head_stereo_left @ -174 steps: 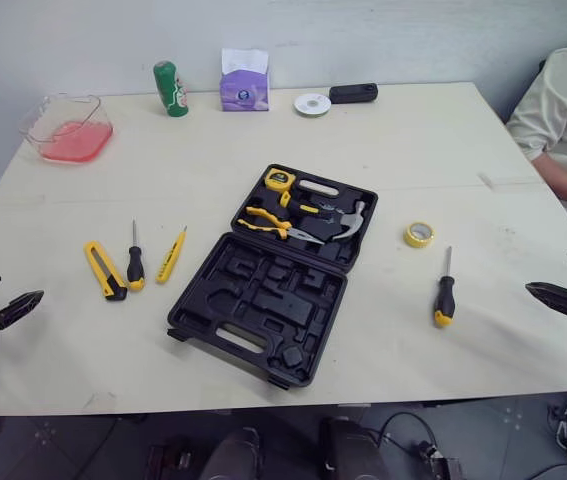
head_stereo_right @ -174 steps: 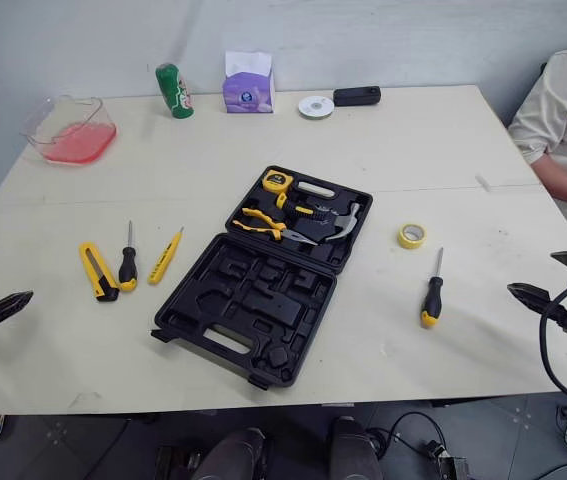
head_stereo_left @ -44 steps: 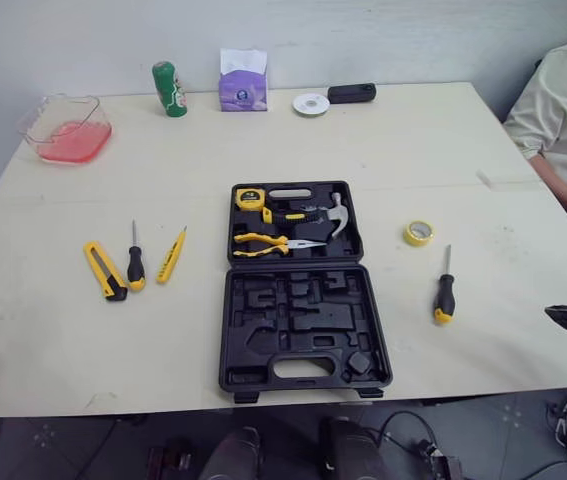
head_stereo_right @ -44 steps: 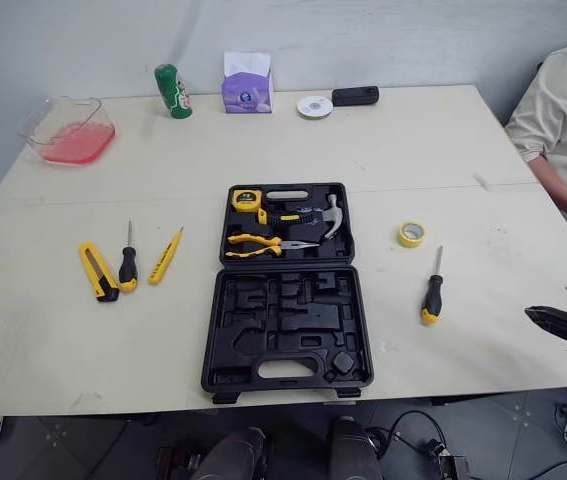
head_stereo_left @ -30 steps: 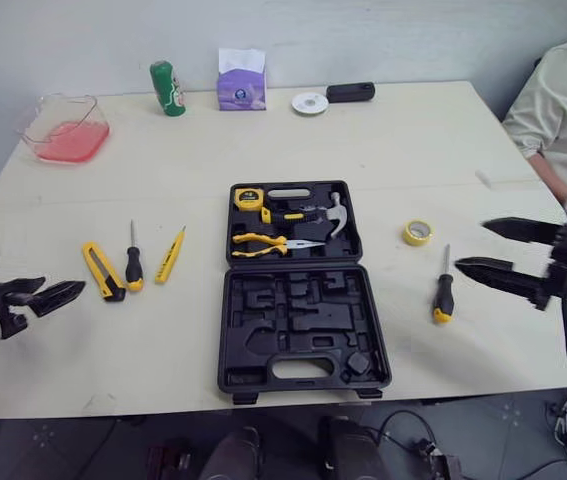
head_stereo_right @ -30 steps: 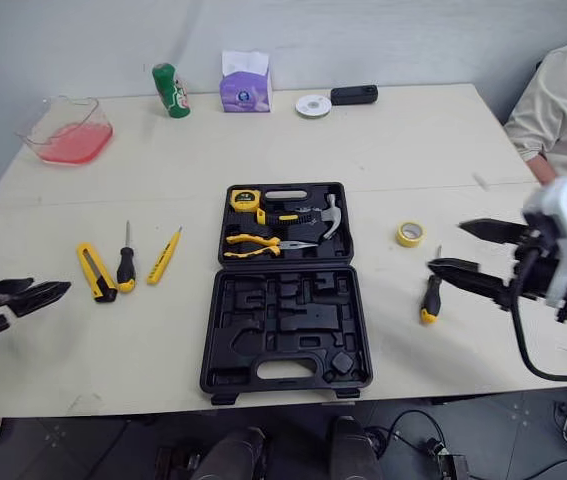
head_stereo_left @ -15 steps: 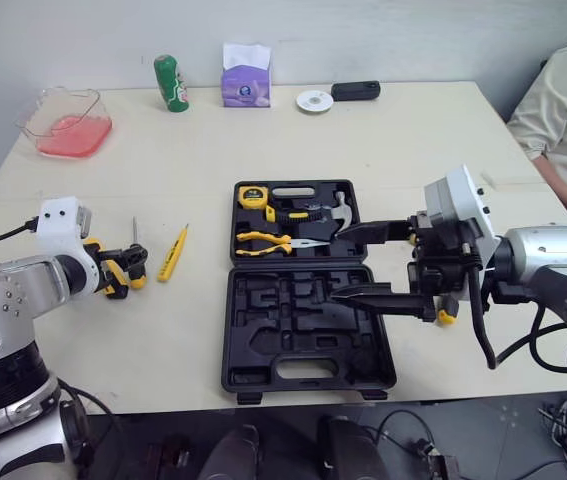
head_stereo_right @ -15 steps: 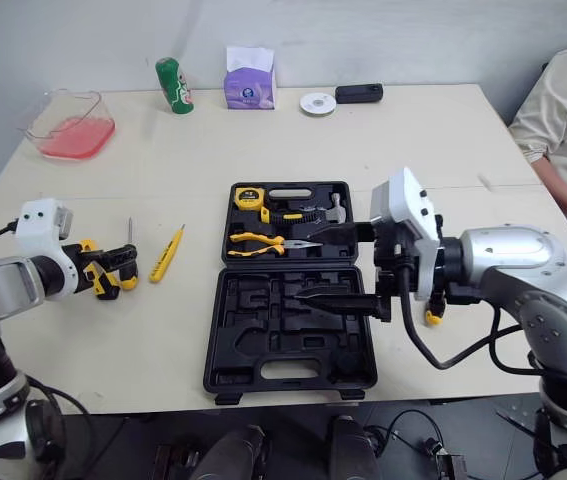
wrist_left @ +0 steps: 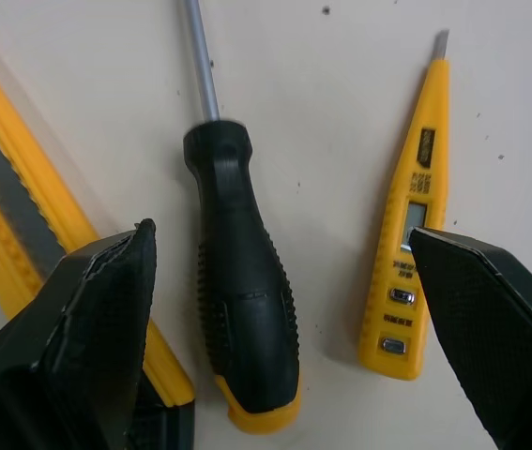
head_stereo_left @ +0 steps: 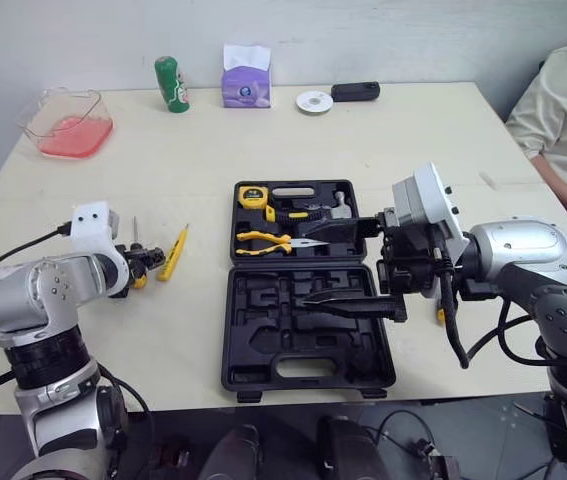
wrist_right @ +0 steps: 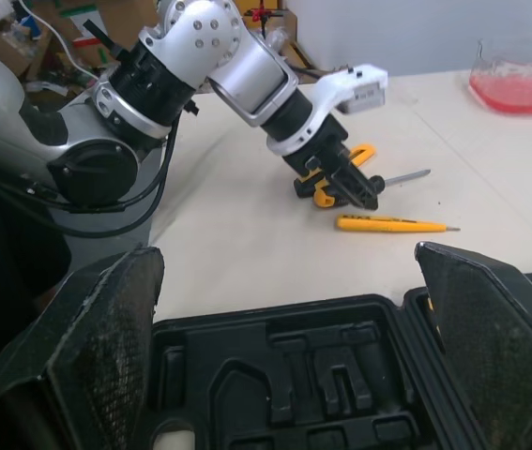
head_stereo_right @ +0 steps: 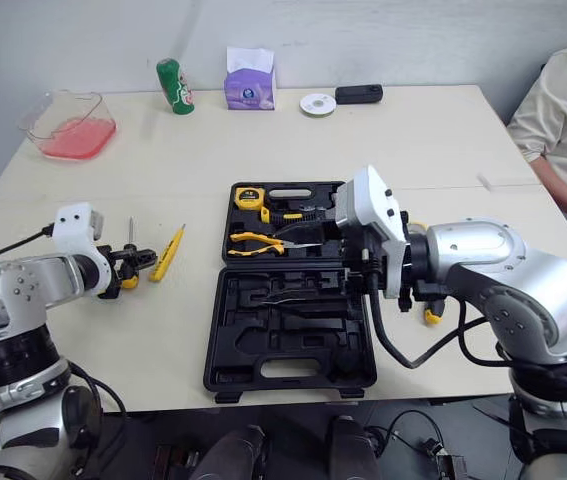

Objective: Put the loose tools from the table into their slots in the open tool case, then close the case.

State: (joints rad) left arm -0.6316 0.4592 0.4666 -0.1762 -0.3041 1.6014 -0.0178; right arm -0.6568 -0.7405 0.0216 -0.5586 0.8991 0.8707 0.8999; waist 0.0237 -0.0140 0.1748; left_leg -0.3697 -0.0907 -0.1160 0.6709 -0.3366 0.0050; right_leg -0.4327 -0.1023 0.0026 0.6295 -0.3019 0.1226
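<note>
The black tool case [head_stereo_left: 303,335] lies open mid-table; its far half holds a tape measure [head_stereo_left: 252,196], pliers [head_stereo_left: 263,240] and a hammer [head_stereo_left: 338,205], its near half is bare moulded slots. My left gripper [head_stereo_left: 148,262] is open, low over a black-handled screwdriver [wrist_left: 242,319], one finger on each side of the handle. A yellow tester pen [head_stereo_left: 173,255] and a yellow utility knife [wrist_left: 22,216] lie beside it. My right gripper [head_stereo_left: 306,267] is open wide above the case. Another screwdriver's yellow end [head_stereo_right: 430,316] peeks from behind the right arm.
Along the far edge stand a clear container of pink stuff [head_stereo_left: 66,122], a green can [head_stereo_left: 171,84], a purple tissue pack [head_stereo_left: 246,78], a white disc [head_stereo_left: 314,101] and a black device [head_stereo_left: 355,91]. A person [head_stereo_left: 563,110] sits at the right side.
Both arms came in from the table's edges. The left gripper moved right onto the screwdriver; the right gripper swept left over the case. Earlier, the case was turned at an angle to me.
</note>
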